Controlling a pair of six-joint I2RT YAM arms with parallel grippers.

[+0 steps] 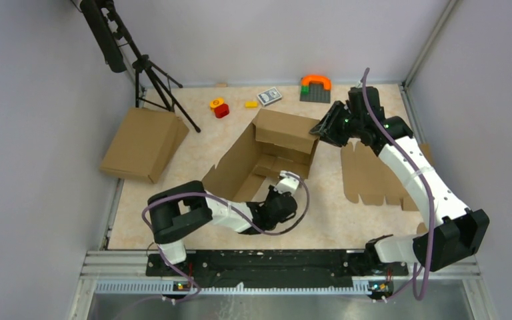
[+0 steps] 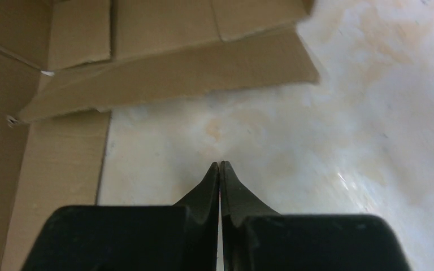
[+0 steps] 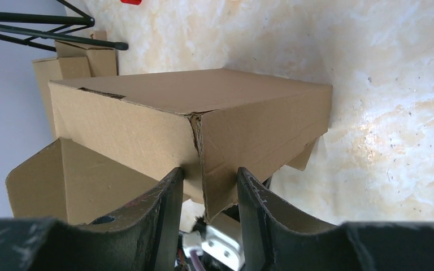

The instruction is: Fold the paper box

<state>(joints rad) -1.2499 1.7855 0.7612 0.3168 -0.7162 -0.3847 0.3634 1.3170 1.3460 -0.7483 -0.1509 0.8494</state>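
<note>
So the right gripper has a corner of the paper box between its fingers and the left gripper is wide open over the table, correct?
No: the left gripper is shut, fingertips pressed together, as the left wrist view shows. The right gripper does have a corner of the paper box between its fingers.

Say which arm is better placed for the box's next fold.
Left. The right claw grips the raised far corner of the box; the left claw is shut over bare table beside the near flaps, holding nothing.

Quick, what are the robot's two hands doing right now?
Left gripper: jaws shut, holding nothing.
Right gripper: jaws closed on a corner of the paper box.
</note>
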